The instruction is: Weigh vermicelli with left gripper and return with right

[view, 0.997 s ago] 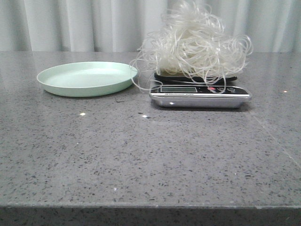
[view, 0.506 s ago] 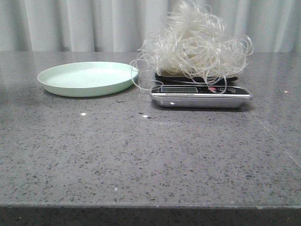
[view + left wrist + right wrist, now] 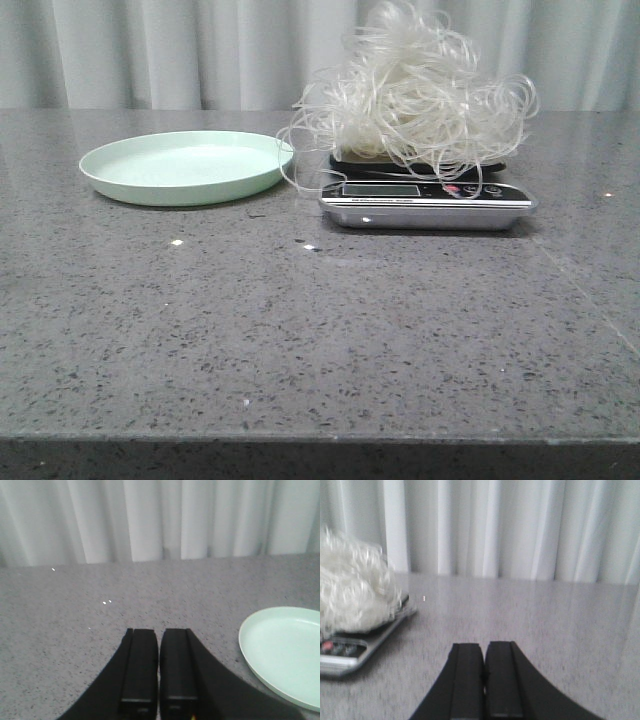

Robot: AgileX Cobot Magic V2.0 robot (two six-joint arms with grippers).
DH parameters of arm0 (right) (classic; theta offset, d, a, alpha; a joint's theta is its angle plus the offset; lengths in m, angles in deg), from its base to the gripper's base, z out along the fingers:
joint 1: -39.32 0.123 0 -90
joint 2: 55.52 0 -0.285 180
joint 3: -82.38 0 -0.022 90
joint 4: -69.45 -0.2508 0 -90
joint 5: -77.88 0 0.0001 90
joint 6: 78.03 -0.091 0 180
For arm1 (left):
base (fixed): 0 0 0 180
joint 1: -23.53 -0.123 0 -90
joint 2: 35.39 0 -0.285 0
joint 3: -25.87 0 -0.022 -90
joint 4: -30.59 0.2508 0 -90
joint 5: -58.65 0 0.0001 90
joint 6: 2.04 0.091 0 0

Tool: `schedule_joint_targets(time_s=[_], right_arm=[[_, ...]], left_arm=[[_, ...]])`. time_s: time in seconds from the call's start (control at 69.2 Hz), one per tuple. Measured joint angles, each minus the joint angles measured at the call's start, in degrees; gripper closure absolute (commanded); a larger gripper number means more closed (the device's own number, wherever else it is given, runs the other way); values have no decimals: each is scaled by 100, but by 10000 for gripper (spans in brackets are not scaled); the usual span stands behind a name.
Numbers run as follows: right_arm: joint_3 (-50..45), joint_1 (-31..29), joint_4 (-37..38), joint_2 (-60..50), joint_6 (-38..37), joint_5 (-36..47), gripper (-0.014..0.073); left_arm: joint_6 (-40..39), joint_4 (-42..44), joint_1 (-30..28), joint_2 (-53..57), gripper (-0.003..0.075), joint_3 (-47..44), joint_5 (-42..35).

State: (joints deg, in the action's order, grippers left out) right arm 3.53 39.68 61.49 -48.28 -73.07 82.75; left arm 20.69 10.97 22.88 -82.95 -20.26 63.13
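Note:
The vermicelli (image 3: 415, 90) is a fluffy white tangle piled on a small silver kitchen scale (image 3: 427, 205) at the table's back right; it also shows blurred in the right wrist view (image 3: 352, 592) on the scale (image 3: 350, 652). A pale green plate (image 3: 185, 165) lies bare to the scale's left. Neither arm shows in the front view. My left gripper (image 3: 159, 630) is shut with nothing in it, low over the table beside the plate (image 3: 285, 650). My right gripper (image 3: 484, 644) is shut and holds nothing, off to the side of the scale.
Grey speckled stone table (image 3: 320, 330) with its front edge near the bottom of the front view. White curtain (image 3: 200, 50) hangs behind the table. A few stray noodle loops trail from the scale toward the plate.

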Motion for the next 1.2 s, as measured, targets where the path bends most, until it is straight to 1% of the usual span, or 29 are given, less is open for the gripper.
schedule_joint_targets(time_s=[0.058,0.072,0.217,0.347,0.433,0.506,0.52,0.534,0.549,0.635,0.679,0.722,0.78,0.867,0.924,0.982,0.997,1.011,1.054,1.069,1.141,1.155,1.199], right_arm=[[0,0,-258,0,0,189,442],[0,0,-449,0,0,231,442],[280,0,-1042,0,0,235,442],[846,0,-1144,353,0,266,442],[1388,0,-1118,826,0,214,442],[2048,0,-1036,1394,0,-17,442],[2048,0,-1036,1451,0,-53,442],[2290,0,-1008,1684,0,-189,442],[2353,0,-1002,1684,0,-189,442],[3150,0,-950,2471,0,-797,441],[3706,0,-937,2961,0,-1174,435],[4058,0,-924,3264,0,-1528,409],[4750,0,-902,3859,21,-2091,348],[5684,0,-879,4658,129,-3020,222],[6252,0,-868,5159,207,-3502,162],[6791,0,-868,5658,333,-3909,123],[6791,0,-868,5658,349,-3909,120],[7023,0,-905,5873,407,-4068,106],[7300,0,-972,6131,503,-4244,92],[7521,0,-1051,6329,587,-4340,84],[7950,0,-1270,6705,790,-4610,67],[8158,0,-1420,6884,896,-4732,62],[8360,0,-1594,7062,1009,-4852,55]], left_arm=[[0,0,0,251,584,-205,-192],[0,0,0,373,584,-293,-230],[0,0,0,615,584,-501,-208],[0,0,166,625,584,-526,-192],[0,0,356,625,584,-529,-192],[0,0,497,625,584,-529,-192],[0,0,509,625,584,-529,-192],[0,10,530,625,584,-529,-192],[0,3,545,625,584,-529,-192],[0,3,606,625,584,-529,-182],[0,3,606,625,584,-529,-182],[0,3,606,625,584,-529,-182],[0,3,606,625,584,-529,-182],[0,3,606,625,584,-529,-182],[0,3,606,625,584,-529,-182],[0,3,606,625,584,-529,-182],[0,3,606,625,584,-529,-182],[0,3,606,625,584,-529,-182],[0,3,606,625,584,-529,-182],[0,3,606,625,584,-529,-182],[0,3,606,625,584,-529,-182],[0,3,606,625,584,-529,-180],[0,3,606,625,584,-529,-170]])
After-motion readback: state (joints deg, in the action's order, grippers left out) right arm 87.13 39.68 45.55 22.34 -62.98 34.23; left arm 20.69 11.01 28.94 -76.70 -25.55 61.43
